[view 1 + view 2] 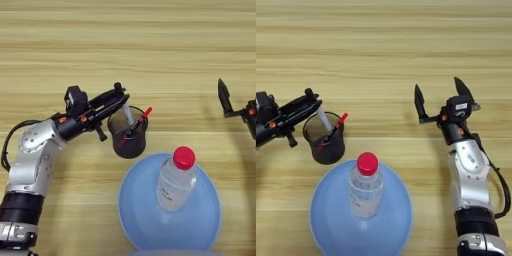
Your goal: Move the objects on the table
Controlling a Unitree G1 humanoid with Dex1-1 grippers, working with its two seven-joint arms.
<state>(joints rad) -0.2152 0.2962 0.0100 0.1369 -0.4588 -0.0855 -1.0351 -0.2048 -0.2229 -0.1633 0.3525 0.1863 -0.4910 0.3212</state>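
Observation:
A dark translucent cup (129, 134) stands on the wooden table (150, 45), just behind the plate. A red-capped marker pen (145, 115) leans inside it. My left gripper (121, 96) is at the cup's upper left rim, shut on a pale-bodied marker pen (127, 114) whose lower end dips into the cup. The clear bottle (175, 182) with a red cap stands upright on the light-blue plate (137, 210). My right gripper (441, 97) hovers open and holds nothing, well to the right of the cup.
The large round plate (328, 220) fills the near middle of the table and nearly touches the cup (326, 137). The bottle (365, 185) rises tall between the two arms. Bare wood stretches across the far half.

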